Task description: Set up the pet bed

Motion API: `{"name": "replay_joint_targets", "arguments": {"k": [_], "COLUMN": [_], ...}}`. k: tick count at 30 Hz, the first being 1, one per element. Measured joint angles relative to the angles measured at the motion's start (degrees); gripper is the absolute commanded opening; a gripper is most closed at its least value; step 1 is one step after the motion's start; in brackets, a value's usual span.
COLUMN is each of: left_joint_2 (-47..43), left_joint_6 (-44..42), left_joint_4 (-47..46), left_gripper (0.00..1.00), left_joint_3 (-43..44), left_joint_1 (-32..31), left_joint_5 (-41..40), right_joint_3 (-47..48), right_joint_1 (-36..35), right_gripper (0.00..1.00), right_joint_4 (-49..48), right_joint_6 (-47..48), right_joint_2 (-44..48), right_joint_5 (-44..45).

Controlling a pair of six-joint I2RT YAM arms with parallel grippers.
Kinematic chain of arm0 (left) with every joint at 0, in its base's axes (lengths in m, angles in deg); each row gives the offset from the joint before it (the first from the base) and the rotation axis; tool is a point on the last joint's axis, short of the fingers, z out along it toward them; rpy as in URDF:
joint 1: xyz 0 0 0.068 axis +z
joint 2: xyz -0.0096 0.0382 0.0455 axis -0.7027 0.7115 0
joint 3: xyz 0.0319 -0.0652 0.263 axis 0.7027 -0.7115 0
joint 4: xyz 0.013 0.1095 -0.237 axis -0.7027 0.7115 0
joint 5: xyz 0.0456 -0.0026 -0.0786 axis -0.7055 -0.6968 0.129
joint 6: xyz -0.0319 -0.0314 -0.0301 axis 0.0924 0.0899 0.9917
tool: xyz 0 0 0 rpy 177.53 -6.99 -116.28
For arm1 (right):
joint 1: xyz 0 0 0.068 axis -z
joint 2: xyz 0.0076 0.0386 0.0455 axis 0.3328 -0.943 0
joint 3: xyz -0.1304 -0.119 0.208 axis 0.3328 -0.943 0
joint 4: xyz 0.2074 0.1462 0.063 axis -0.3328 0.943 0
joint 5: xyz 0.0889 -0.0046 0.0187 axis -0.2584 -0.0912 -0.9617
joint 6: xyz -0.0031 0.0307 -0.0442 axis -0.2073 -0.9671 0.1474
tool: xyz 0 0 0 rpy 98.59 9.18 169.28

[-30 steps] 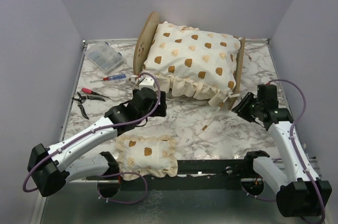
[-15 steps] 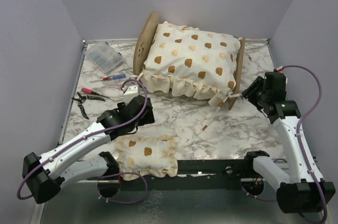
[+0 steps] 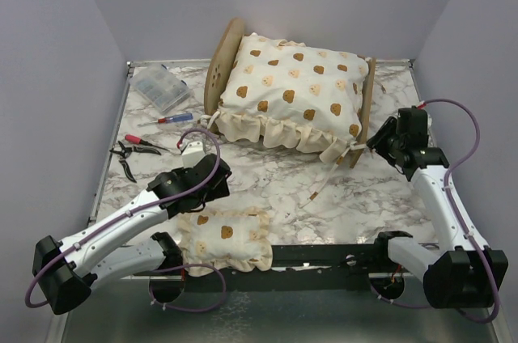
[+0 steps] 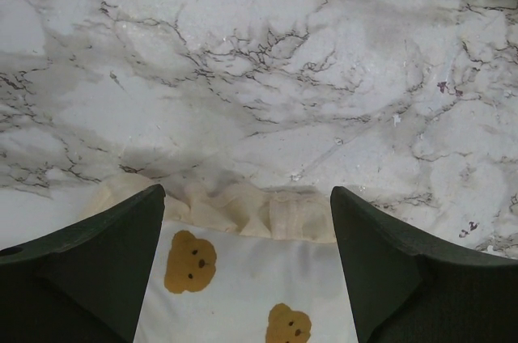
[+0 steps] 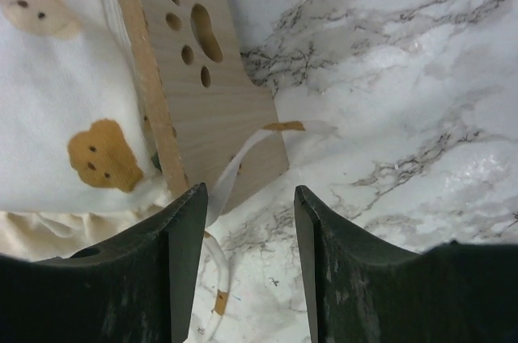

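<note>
Cushion (image 3: 291,96) hides pet bed (image 3: 219,68) base (mostly).

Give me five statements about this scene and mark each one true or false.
1. The large bear-print cushion lies on the pet bed. True.
2. The small pillow is on the bed as well. False: it lies on the table at the near edge, below the left gripper.
3. The left gripper is open and holds nothing. True.
4. The right gripper is shut on the footboard. False: its jaws stand apart, short of the board.
5. A clear plastic box sits at the table's far left. True.
</note>
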Motion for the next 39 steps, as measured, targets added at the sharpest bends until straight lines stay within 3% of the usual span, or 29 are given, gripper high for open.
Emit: {"name": "replay_joint_targets", "arguments": {"k": [12, 19, 24, 27, 30, 36, 39], "left_joint_2": [1.4, 2.5, 4.6, 5.7, 6.5, 7.7, 7.6], "left_joint_6": [3.9, 8.5, 12.0, 13.6, 14.4, 15.1, 13.4], "left_joint_4": [2.8, 6.0, 7.3, 6.5, 5.4, 0.3, -3.1], "left_gripper": [0.85, 0.84, 0.77, 0.67, 0.5, 0.01, 0.0], "left_joint_3": [-1.4, -1.4, -2.3, -5.3, -8.4, -11.3, -10.8], "left_joint_1": [0.0, 0.0, 0.0, 0.0, 0.0, 0.0, 0.0], "left_joint_5": [-0.2, -0.2, 0.6, 2.8, 5.3, 9.9, 10.3], "right_joint_3": [-11.5, -16.2, -16.6, -16.5, -16.5, -16.5, -16.5], "right_joint_1": [0.1, 0.1, 0.1, 0.1, 0.1, 0.1, -0.3], "right_gripper": [0.54, 0.98, 1.0, 1.0, 1.0, 0.99, 0.98], "right_joint_4": [-0.1, -0.2, -1.7, -3.3, -5.2, -9.4, -11.4], "right_joint_6": [-2.7, -3.7, -1.7, -0.3, 2.1, 6.7, 8.0], "right_joint_2": [3.6, 8.9, 17.2, 20.5, 21.4, 20.0, 18.8], "right_joint_5": [-8.0, -14.5, -17.0, -17.7, -20.7, -29.4, -34.0]}}
